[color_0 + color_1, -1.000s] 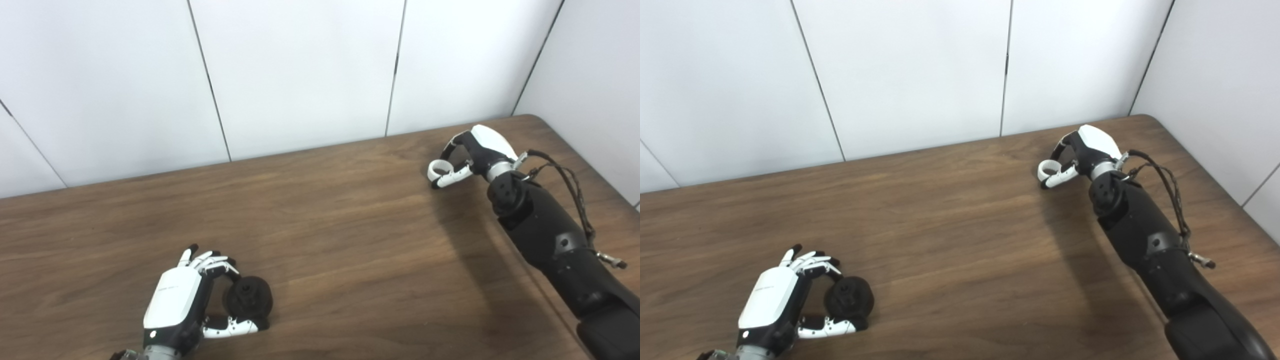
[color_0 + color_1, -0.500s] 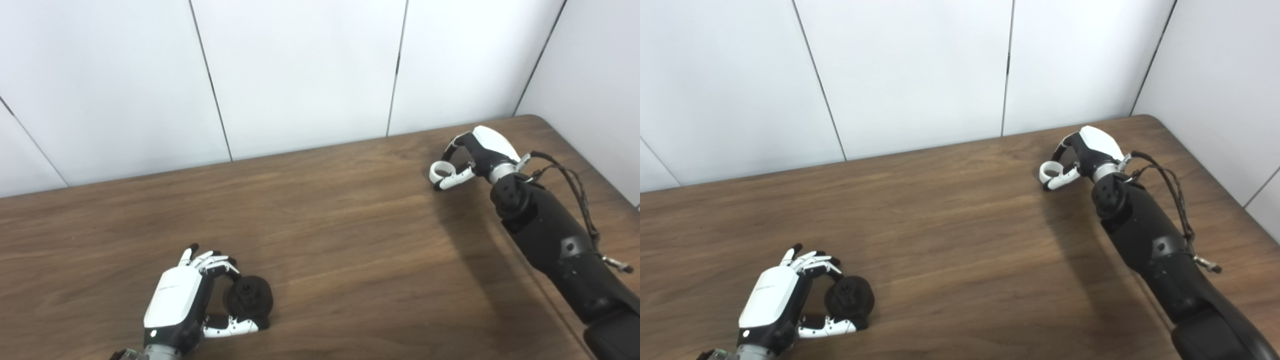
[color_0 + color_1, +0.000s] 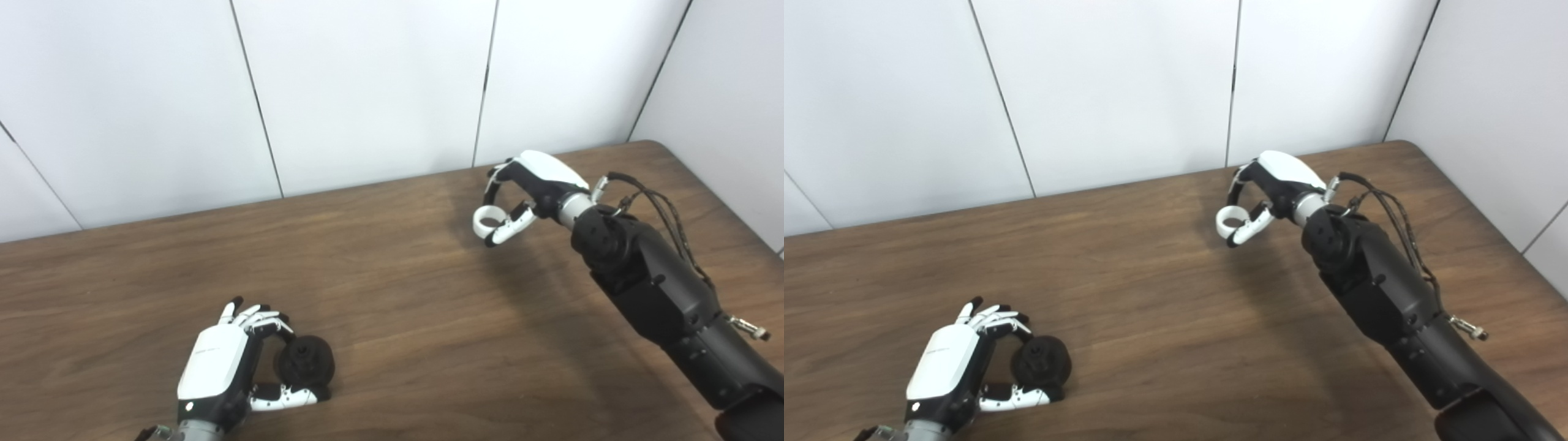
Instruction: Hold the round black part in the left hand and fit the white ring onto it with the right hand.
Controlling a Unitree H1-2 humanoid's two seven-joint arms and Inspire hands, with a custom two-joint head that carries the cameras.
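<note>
Swung inward from the far right corner, right robot hand [image 3: 520,190] now up off the desk [image 3: 398,294], white ring [image 3: 488,218] pinched between thumb and fingers. Left robot hand [image 3: 229,364] low at the near left, cupped around the round black part [image 3: 304,362], apparently resting on the wood. Carry step underway; next, lining ring up over the part's hub.
</note>
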